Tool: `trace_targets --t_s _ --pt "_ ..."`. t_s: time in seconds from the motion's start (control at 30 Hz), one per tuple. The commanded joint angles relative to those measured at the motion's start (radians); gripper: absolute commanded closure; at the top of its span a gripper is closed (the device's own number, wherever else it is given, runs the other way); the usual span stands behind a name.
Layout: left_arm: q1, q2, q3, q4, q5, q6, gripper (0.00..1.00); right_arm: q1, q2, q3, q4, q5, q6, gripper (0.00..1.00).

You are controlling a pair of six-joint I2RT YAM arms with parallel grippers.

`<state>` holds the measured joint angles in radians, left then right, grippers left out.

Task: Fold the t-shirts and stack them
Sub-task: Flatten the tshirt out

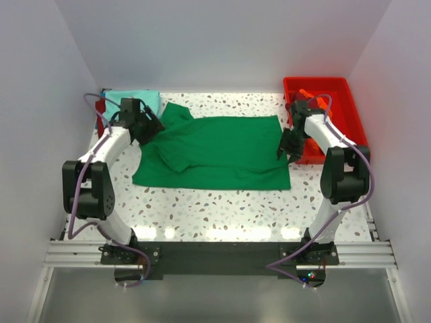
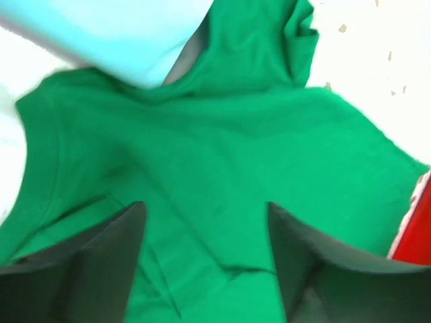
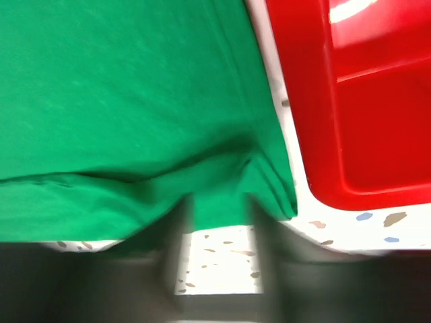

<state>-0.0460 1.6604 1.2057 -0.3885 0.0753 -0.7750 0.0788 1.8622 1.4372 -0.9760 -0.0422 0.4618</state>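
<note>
Flattening the green t-shirt, with both pincers parted at its ends

The green t-shirt (image 1: 222,151) is laid across the table (image 1: 215,215) between the two pincers. Its body is spread wide and its upper part is doubled over in loose folds under the left pincer (image 1: 145,124). The jaws of that pincer are seen well apart, with collar and sleeve cloth lying below and between them; nothing is clamped. This placement is judged to serve a fold: the rumpled end is covered by one arm so that it can be gathered or smoothed. Just beyond the left pincer the teal t-shirt (image 1: 145,99) is found at the table's far corner, its edge meeting the green sleeve. It is presumably the top of the stack.

The right pincer (image 3: 221,202) is held low at the opposite end. Its jaws are blurred but are seen parted, with bare table between them and the hem's corner lying at their tips. Whether the hem is touched cannot be told. On the outer side of this pincer the red tray (image 3: 316,134) is set just beside the hem. Some orange cloth (image 1: 306,93) is glimpsed in it, so further shirts are judged to be waiting. Folding is judged barely begun.
</note>
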Motion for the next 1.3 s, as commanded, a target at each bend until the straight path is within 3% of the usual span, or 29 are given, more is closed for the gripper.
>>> trace_targets --t_s 0.0,0.1,0.33,0.53,0.87,1.27 --pt "0.006 0.018 0.081 0.045 0.02 0.029 0.19 -0.005 -0.058 0.054 -0.007 0.022 -0.005 0.41" --pt "0.005 -0.03 0.042 0.053 -0.005 0.057 0.11 -0.005 -0.131 0.029 0.019 0.036 -0.012 0.29" --pt "0.001 -0.217 -0.279 0.227 0.047 0.082 0.07 0.036 -0.299 -0.144 0.171 -0.099 -0.009 0.29" --pt "0.001 -0.223 -0.428 0.373 0.144 0.063 0.06 0.075 -0.305 -0.29 0.253 -0.104 0.017 0.29" --pt "0.003 -0.122 -0.517 0.484 0.136 0.066 0.06 0.07 -0.255 -0.32 0.293 0.1 -0.026 0.46" --pt "0.003 -0.105 -0.597 0.513 0.121 0.062 0.06 0.064 -0.176 -0.354 0.369 0.139 -0.034 0.62"
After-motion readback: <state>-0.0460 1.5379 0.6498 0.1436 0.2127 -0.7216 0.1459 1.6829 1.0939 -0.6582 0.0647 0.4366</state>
